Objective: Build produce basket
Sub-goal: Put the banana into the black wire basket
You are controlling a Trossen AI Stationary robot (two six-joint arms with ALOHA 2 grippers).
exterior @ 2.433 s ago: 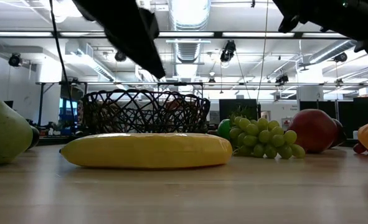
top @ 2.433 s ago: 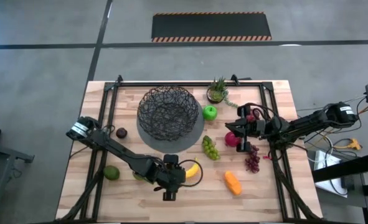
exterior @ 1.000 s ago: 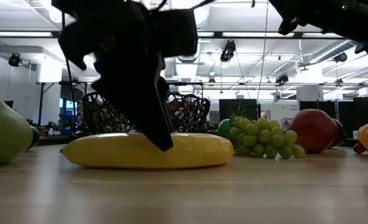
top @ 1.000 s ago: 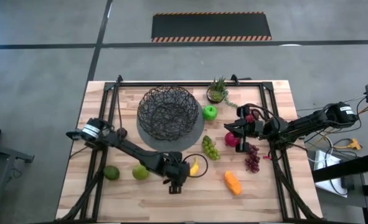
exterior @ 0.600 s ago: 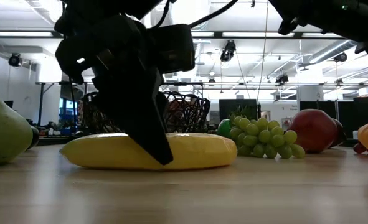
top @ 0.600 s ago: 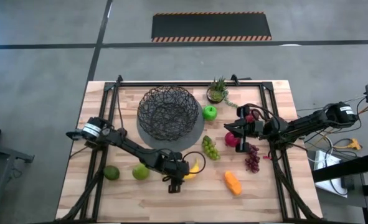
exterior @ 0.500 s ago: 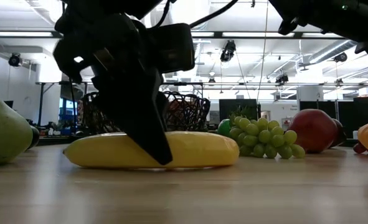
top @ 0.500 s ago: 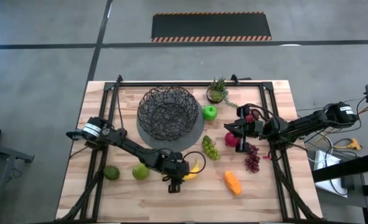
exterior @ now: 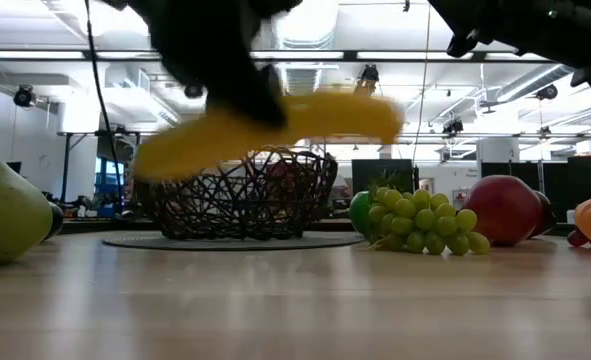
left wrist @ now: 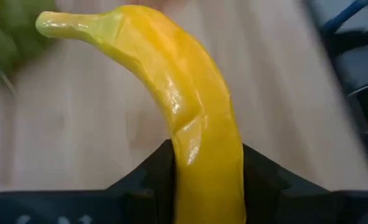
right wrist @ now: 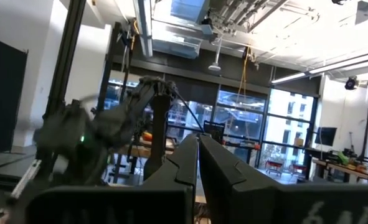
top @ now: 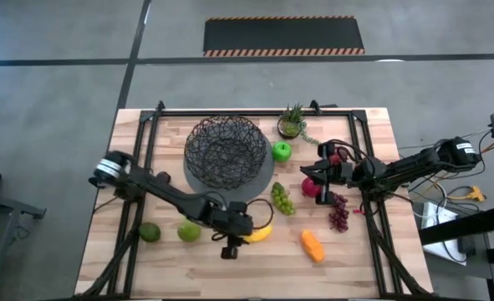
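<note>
Banana [left wrist: 199, 130] in my left pincer [top: 245, 229]: both dark fingers [left wrist: 143, 180] press its flanks, one on each side, near the blunt end, with the stem end pointing away from the wrist. Low view shows the fruit clear of the bench [exterior: 295, 300], tilted, hanging in front of the basket [exterior: 237, 195] and above its rim line. From above, the pincer sits near the front of the bench, just in front of the basket's [top: 226, 150] grey base, with a lime [top: 189, 231] and pear [top: 150, 232] off to one side. Basket appears to hold nothing yet, though the mesh makes this hard to confirm. Step in hand, as I judge it: carry of the first piece, lift done, transfer not yet made. Next move calls for travel toward the far side until the banana is over the bowl's middle, high enough for the long fruit to clear the wire rim, then a lowering and release. Right pincer [top: 320, 173] waits shut, empty as far as I can see, over the red apple [top: 311, 187] and near the purple grapes [top: 339, 214]. Green grapes [top: 282, 198] lie just beside the basket's base.
</note>
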